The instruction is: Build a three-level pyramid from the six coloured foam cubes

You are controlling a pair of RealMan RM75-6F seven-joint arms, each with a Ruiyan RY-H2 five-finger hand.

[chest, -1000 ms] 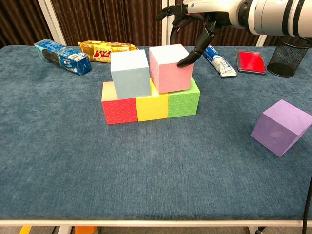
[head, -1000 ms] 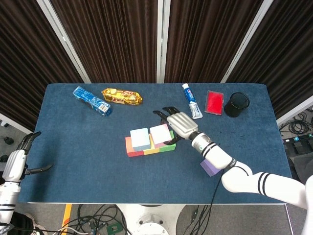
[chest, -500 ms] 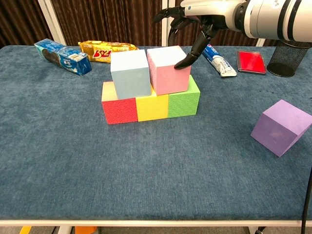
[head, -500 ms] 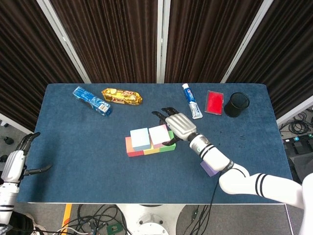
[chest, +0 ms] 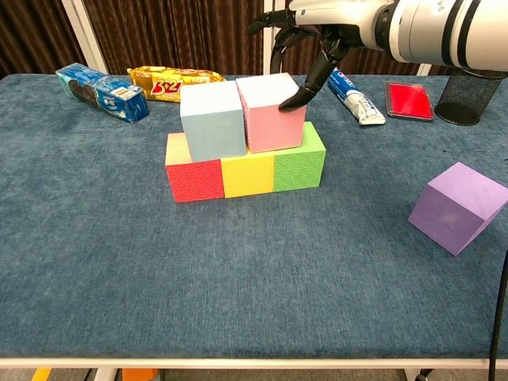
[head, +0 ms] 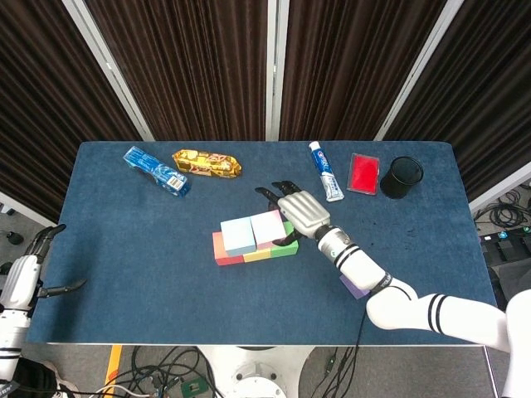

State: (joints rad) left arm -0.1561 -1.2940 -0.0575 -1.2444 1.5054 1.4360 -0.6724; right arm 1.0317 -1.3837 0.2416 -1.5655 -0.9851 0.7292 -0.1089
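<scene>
My right hand (chest: 313, 36) is over the back right of the stack, fingers spread and holding nothing; one dark fingertip (chest: 287, 102) touches the right edge of the pink cube (chest: 270, 113). My left hand (head: 25, 278) hangs off the bench's left edge, fingers apart, empty.

Stack: red cube (chest: 194, 178), yellow cube (chest: 247, 173) and green cube (chest: 299, 164) in a row, touching. Light blue cube (chest: 211, 120) and pink cube sit on top, side by side. Purple cube (chest: 457, 206) lies tilted on the bench (chest: 238, 278), well apart to the right, below my right forearm in the head view.

Around: blue snack packet (chest: 99, 90) and gold snack packet (chest: 175, 80) behind the stack to the left; toothpaste tube (chest: 355, 97), red flat case (chest: 408, 100) and black mesh cup (chest: 478, 83) to the back right. My hand partly hides the tube's far end in the chest view.

Change since one second ago: pink cube has slid left and now meets the blue cube; the gap between them is closed. Hand moved left with it.

Materials: cubes matte foam, faintly textured faces, square edges. Bench covered in blue felt-like cloth. Gold packet shiny.
</scene>
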